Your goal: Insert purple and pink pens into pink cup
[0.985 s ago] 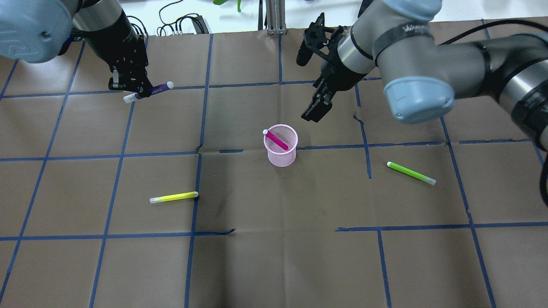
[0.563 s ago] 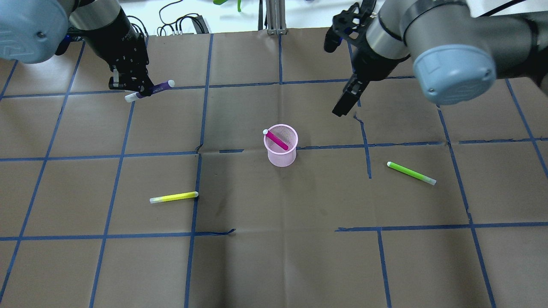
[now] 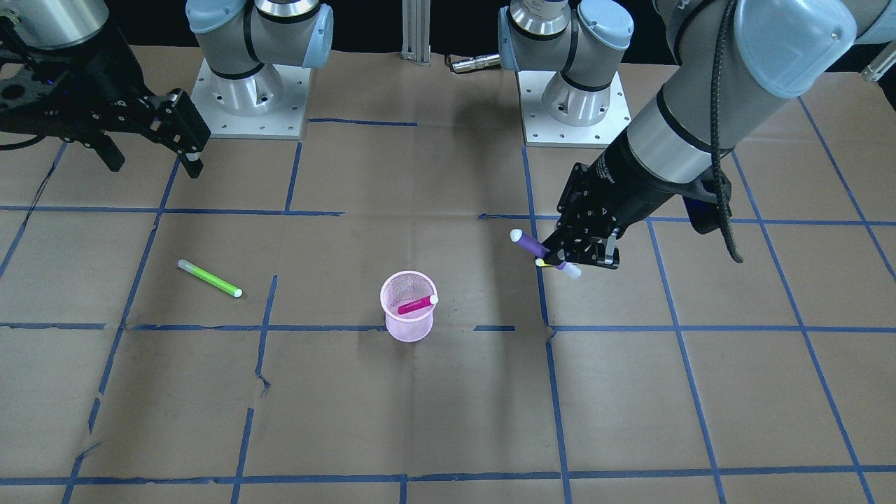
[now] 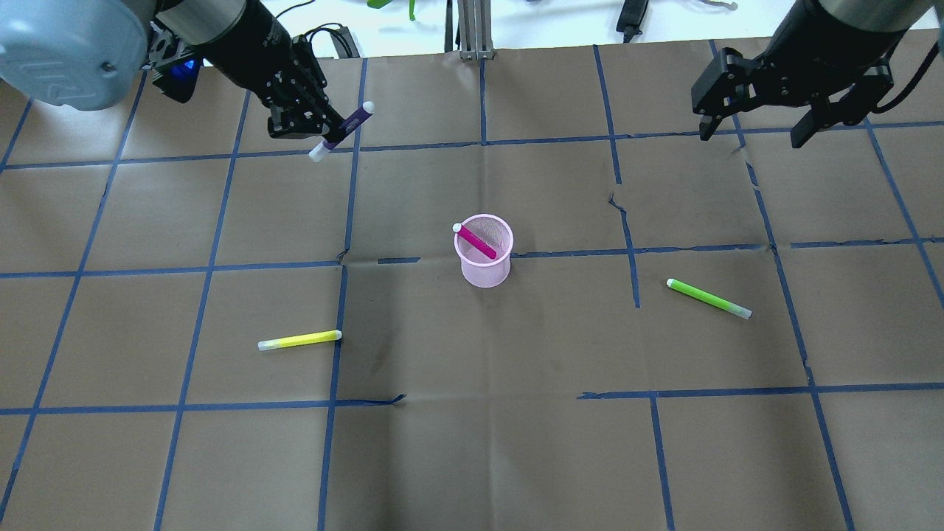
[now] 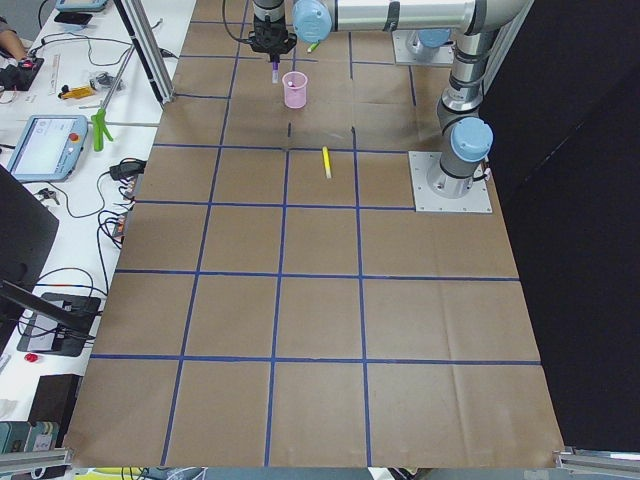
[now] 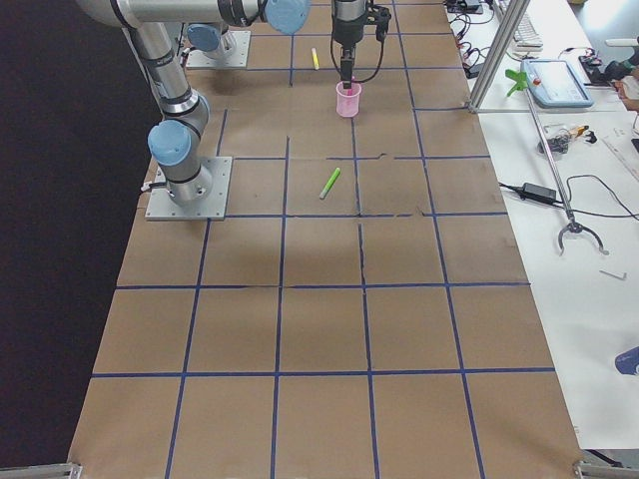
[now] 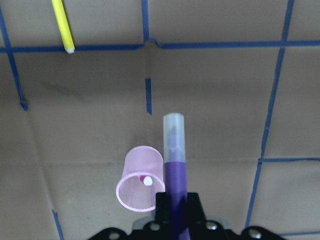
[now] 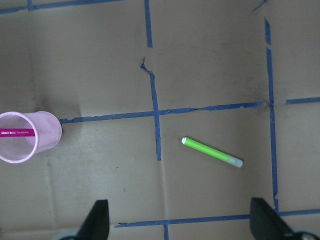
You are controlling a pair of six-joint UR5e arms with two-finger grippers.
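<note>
The pink mesh cup [image 4: 484, 267] stands mid-table with the pink pen [image 4: 476, 242] leaning inside it. It also shows in the front view [image 3: 408, 322] and the right wrist view [image 8: 30, 150]. My left gripper [image 4: 323, 137] is shut on the purple pen [image 4: 352, 121], held tilted above the table, to the far left of the cup. In the left wrist view the purple pen [image 7: 175, 165] points out beside the cup [image 7: 145, 165]. My right gripper [image 4: 752, 136] is open and empty, high at the far right.
A yellow pen [image 4: 299, 340] lies on the table at the near left of the cup. A green pen [image 4: 708, 298] lies to the cup's right and shows in the right wrist view [image 8: 212, 152]. Blue tape lines cross the brown paper.
My left gripper has carried the purple pen to the right, toward the middle. My right arm has pulled back from near the cup to the far right.
</note>
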